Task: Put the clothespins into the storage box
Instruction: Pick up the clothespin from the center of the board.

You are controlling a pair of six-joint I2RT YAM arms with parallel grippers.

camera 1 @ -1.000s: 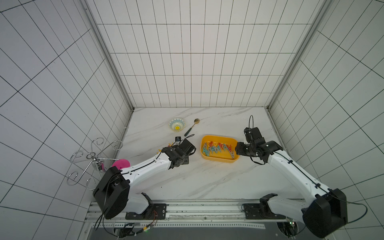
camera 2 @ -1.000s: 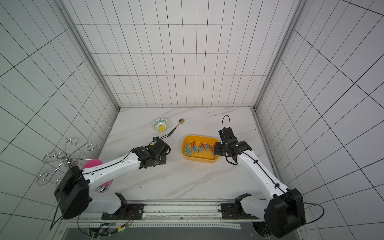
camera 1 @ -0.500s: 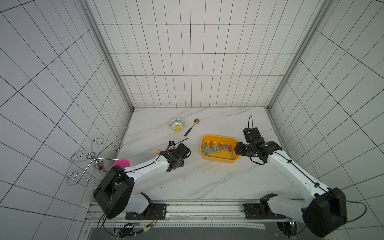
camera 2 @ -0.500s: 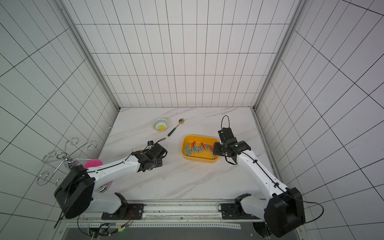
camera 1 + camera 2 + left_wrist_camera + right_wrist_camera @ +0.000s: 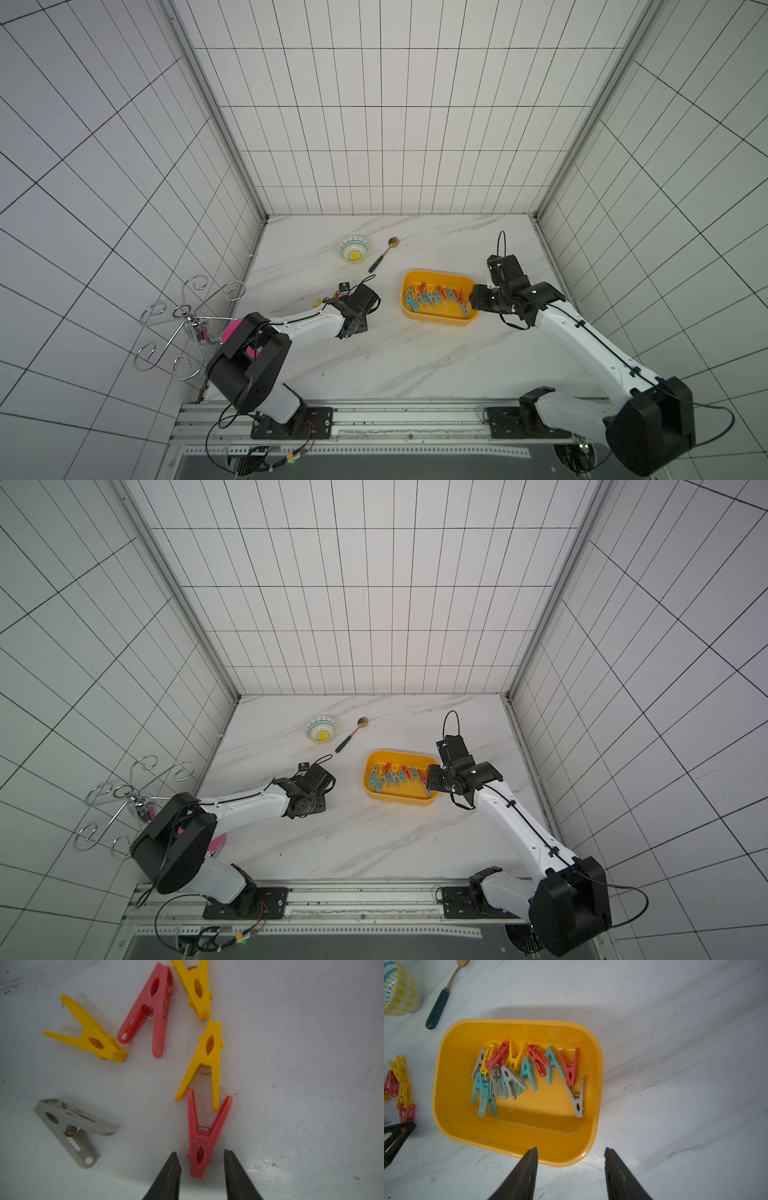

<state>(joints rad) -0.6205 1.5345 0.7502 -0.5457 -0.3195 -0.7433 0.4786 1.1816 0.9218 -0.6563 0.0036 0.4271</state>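
Red clothespin [image 5: 200,1142] on the table [image 5: 291,1064] is the pick in hand. The left gripper [image 5: 200,1151] straddles its head, jaws part-spread, not touching. Next: pinch, lift, carry to the storage box [image 5: 436,322], right of centre in both top views, already holding most clothespins [image 5: 517,1072]. The right gripper [image 5: 571,1148] hangs spread and empty at its rim.

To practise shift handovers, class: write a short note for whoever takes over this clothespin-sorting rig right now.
Left tool: open, jaws astride a red clothespin on the table, not yet gripping.
Right tool: open, empty, at the storage box edge.
Done: most clothespins lie in the box.
Left: six on the table by the left tool, three yellow, two red, one grey.
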